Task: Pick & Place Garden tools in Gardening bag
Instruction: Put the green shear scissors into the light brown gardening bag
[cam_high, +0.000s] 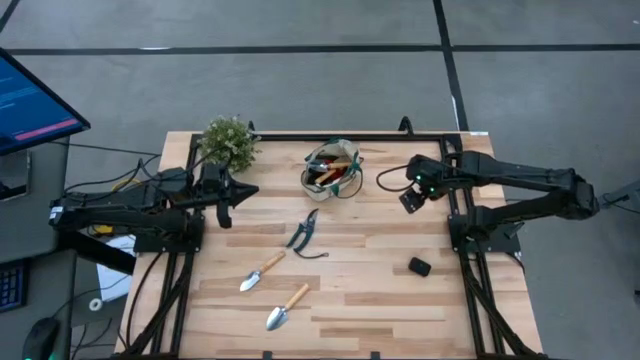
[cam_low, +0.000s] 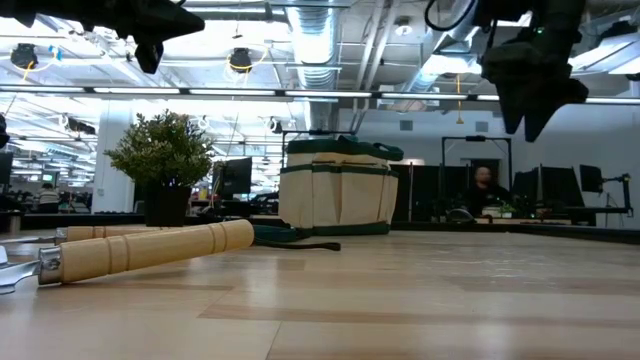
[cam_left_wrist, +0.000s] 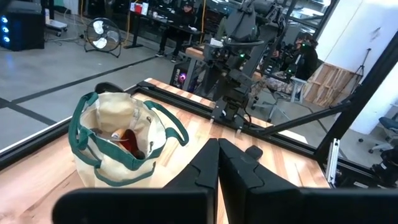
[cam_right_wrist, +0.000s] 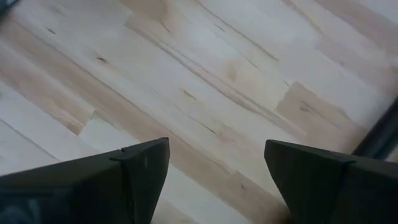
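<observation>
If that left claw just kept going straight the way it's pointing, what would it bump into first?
Probably the gardening bag: the shut left gripper points along the table toward it, though it may pass just beside the bag, since depth is unclear.

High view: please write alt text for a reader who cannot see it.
A round beige gardening bag with tools already inside sits at the far middle of a wooden table; pruning shears and two trowels lie nearer. The shut left gripper and the open, empty right gripper flank the bag, beside a plant.
</observation>
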